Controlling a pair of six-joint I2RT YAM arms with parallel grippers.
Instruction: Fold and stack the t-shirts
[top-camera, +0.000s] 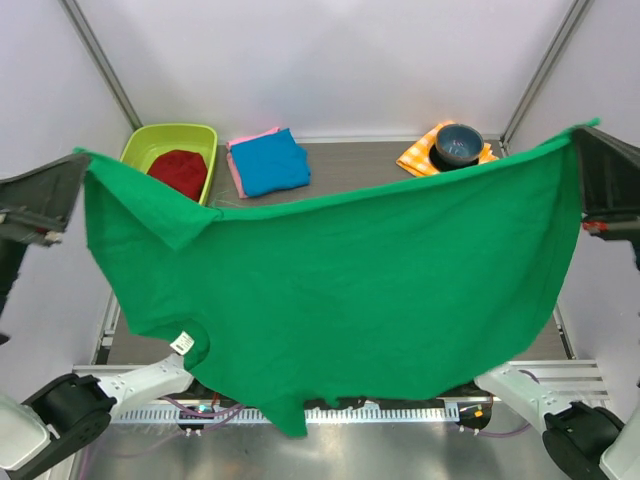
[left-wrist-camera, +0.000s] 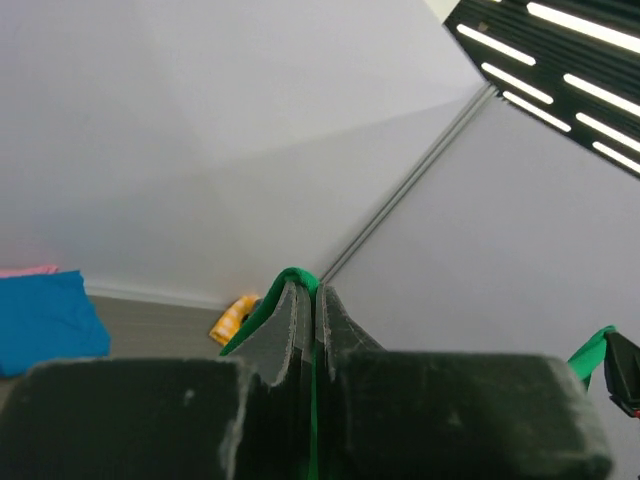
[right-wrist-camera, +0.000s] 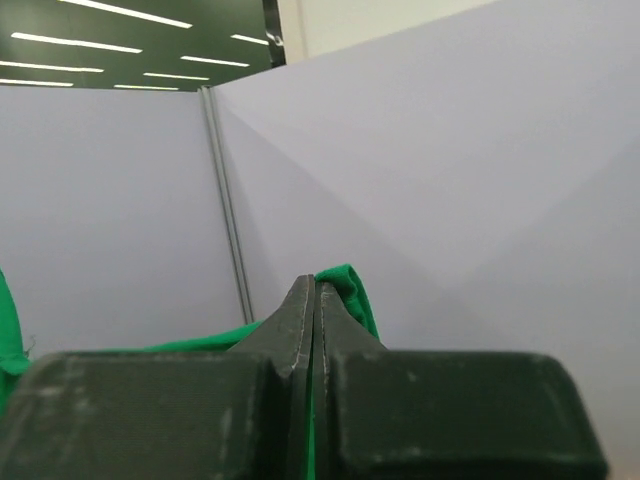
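A large bright green t-shirt hangs spread out in the air above the table, held up by two corners. My left gripper is shut on its upper left corner, and green cloth sticks out past the tips. My right gripper is shut on the upper right corner, with a green fold beside its tips. A folded blue t-shirt lies on a folded pink one at the back of the table.
A lime-green bin holding a red cloth stands at the back left. A dark blue bowl sits on an orange-and-white checked cloth at the back right. The hanging shirt hides most of the table.
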